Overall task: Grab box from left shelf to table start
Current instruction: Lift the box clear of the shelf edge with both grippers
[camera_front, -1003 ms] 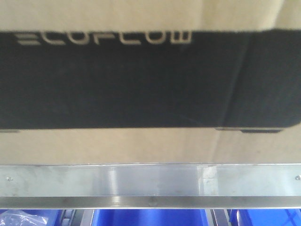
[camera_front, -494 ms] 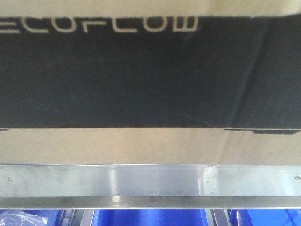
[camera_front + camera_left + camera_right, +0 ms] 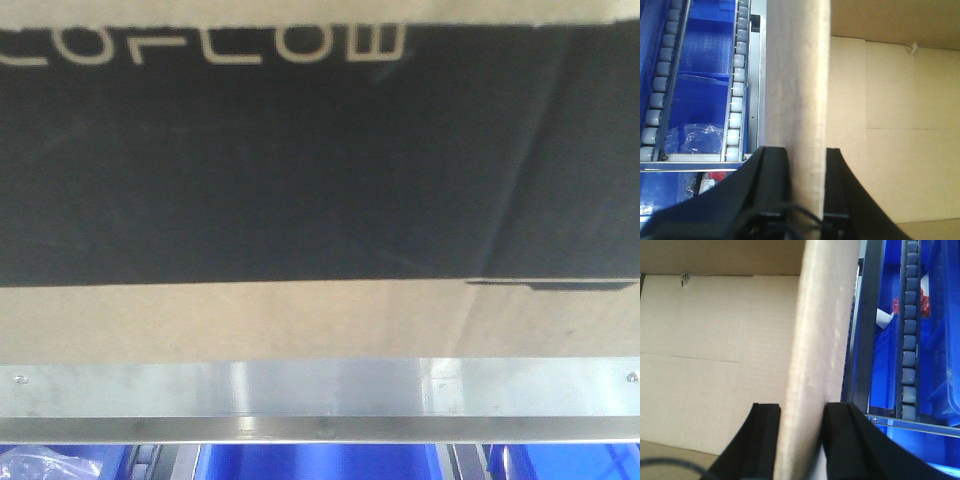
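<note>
Coming closer, front view: box (image 3: 320, 160) panel larger, lettering nearer top edge than a second ago, above left shelf (image 3: 320, 390) rail; pull-out likely underway. Left wrist: left gripper (image 3: 806, 155) clamps a box wall. Right wrist: right gripper (image 3: 801, 412) likewise.

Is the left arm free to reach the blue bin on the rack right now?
Probably not. The left pincer is clamped on a wall of the box, so it is occupied, and a roller track runs between it and the blue bin.
</note>
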`<act>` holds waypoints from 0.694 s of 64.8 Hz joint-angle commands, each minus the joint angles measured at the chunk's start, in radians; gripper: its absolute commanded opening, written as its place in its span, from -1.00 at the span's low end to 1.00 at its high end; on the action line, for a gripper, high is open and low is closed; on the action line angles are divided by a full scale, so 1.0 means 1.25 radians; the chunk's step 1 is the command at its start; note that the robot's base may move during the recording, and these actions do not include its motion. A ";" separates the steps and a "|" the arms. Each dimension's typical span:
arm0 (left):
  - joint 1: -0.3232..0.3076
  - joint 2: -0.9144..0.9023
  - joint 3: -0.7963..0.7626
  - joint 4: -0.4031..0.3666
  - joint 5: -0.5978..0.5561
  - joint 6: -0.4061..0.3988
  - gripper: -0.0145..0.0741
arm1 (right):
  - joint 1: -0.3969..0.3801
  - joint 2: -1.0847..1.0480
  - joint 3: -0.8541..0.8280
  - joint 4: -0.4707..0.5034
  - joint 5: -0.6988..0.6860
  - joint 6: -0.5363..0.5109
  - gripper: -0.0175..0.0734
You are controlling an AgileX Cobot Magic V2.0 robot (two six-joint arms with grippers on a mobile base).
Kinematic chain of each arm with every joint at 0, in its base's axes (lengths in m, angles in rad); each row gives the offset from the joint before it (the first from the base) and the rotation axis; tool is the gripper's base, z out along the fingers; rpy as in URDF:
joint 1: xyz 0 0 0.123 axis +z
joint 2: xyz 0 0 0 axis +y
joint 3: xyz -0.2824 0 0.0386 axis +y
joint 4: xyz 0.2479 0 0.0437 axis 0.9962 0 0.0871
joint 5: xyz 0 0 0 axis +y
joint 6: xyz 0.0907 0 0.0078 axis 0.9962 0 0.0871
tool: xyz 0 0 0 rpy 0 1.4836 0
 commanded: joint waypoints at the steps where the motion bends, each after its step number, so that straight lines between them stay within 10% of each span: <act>1: -0.004 -0.010 -0.034 -0.023 -0.133 -0.020 -0.89 | -0.005 0.007 -0.023 -0.079 -0.087 -0.010 -0.49; 45: -0.004 -0.050 -0.034 -0.011 -0.158 -0.019 -0.89 | -0.005 -0.013 -0.026 -0.079 -0.080 -0.010 -0.49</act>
